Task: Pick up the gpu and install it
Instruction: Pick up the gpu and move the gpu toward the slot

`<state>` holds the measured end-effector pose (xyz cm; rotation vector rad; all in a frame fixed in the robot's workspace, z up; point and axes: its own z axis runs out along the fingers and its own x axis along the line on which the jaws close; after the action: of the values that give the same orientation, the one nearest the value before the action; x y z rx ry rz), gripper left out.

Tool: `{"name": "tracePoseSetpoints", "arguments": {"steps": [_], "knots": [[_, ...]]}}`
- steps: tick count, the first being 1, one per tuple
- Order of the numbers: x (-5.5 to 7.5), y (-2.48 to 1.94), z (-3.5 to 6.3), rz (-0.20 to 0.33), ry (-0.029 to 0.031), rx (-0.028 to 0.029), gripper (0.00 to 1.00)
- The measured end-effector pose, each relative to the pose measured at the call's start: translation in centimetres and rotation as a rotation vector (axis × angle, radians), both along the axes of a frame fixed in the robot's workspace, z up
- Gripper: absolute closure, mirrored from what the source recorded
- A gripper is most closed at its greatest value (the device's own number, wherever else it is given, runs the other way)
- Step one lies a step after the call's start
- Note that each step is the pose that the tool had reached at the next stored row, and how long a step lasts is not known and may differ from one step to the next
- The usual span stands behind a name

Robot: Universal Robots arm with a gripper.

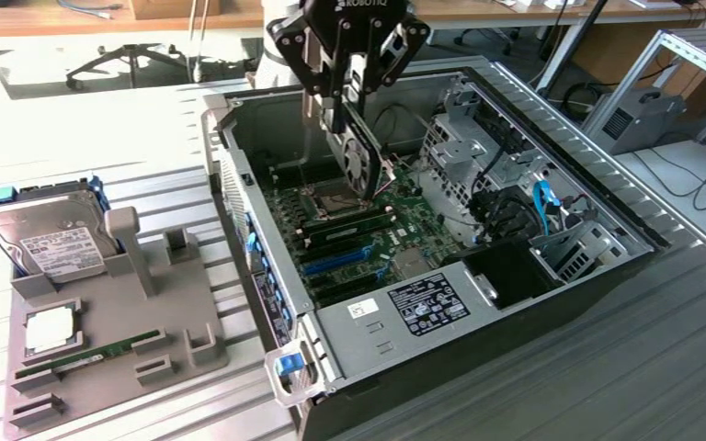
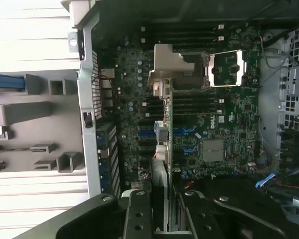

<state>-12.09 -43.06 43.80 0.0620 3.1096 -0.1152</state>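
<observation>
We see the jaws pinching the gpu point(image 1: 360, 163) by its upper edge; the card hangs upright inside the open computer case point(image 1: 371, 354), over the motherboard point(image 1: 390, 225), well apart from the hard drive point(image 1: 52, 241) in its grey holder point(image 1: 132, 322)

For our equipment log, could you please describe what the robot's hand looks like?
The hand is black, built from jointed bar links with round pivot pins, narrowing from a wide body to two slim fingers. White ROBOTIQ lettering runs across its upper body. In the wrist view the links show small round screw holes.
</observation>
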Motion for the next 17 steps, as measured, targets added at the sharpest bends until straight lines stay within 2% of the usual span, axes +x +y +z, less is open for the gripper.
{"name": "tracePoseSetpoints", "arguments": {"steps": [17], "knots": [[2.8, 0.00, -0.34, 0.000, 0.0006, -0.0017, 0.74]]}}
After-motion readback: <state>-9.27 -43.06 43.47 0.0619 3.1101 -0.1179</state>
